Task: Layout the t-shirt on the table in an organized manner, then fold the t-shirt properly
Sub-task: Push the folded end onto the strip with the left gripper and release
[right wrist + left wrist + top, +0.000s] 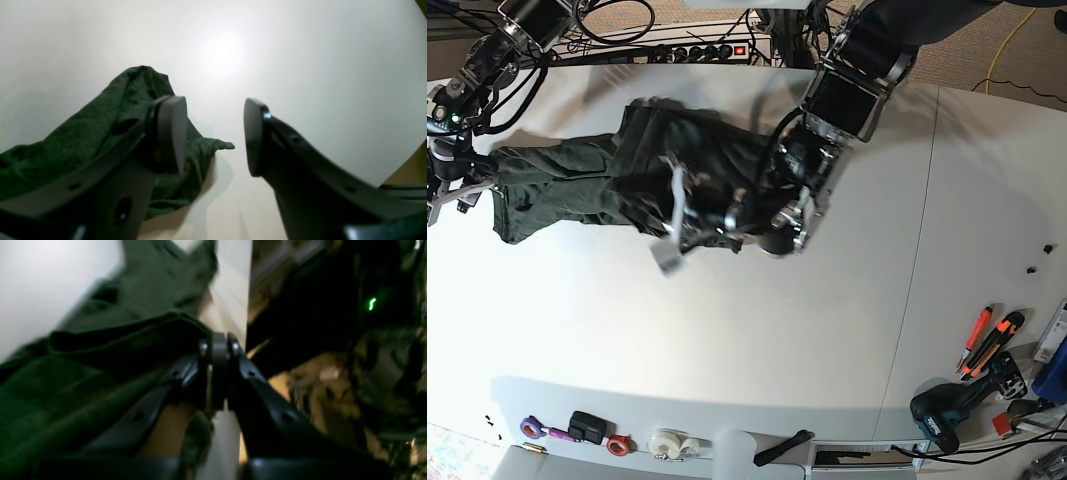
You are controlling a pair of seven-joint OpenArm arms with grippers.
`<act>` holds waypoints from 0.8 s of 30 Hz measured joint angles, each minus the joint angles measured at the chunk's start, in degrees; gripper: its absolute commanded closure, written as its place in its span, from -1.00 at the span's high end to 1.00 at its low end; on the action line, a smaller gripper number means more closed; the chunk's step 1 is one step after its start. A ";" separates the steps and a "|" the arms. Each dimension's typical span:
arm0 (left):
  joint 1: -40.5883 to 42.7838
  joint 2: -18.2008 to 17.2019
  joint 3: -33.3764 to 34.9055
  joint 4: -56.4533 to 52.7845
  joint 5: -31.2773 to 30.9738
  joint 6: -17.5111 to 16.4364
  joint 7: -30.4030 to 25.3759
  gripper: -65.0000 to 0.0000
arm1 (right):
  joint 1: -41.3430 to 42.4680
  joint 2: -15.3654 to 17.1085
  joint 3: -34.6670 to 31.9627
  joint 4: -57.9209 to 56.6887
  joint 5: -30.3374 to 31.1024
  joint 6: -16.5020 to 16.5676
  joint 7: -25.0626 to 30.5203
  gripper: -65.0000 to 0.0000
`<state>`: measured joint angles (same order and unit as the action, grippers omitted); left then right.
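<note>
The dark green t-shirt of thin fabric [627, 180] lies crumpled on the large white bench [757, 340]; the laying-out step is judged in hand. The left gripper [218, 350] is closed together beside a fold, whether cloth is pinched cannot be told. The right gripper [213, 133] stands apart, empty. Next, a hem edge should be caught and drawn flat.

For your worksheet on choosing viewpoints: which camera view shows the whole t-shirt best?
The base view: the t-shirt lies crumpled across the table, seen end to end. The left wrist view gives blurred folds; the right wrist view one bunched end.
</note>
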<state>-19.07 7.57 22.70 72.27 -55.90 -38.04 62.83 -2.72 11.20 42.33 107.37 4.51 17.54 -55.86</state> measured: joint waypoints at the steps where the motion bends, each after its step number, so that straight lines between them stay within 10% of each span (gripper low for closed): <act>1: -0.15 0.00 0.98 0.00 0.98 0.04 0.02 0.01 | 0.00 -0.07 -0.02 0.00 0.02 0.00 0.35 -0.15; 3: -0.35 0.00 2.16 0.00 2.05 1.38 -1.25 0.28 | 0.02 -0.07 -0.02 0.00 -0.02 0.00 0.42 -0.15; 15: -4.59 0.00 -12.48 0.00 7.06 2.93 4.20 0.27 | -0.07 5.64 1.77 -0.09 1.44 0.15 0.59 -0.15; 24: -4.44 -5.68 -17.99 -0.02 4.22 2.05 4.70 0.27 | 3.78 19.26 7.69 -28.65 29.77 10.62 -1.05 0.16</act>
<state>-23.51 1.89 4.71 72.25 -51.68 -35.99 67.53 1.06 30.46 50.02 78.72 34.28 28.16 -56.90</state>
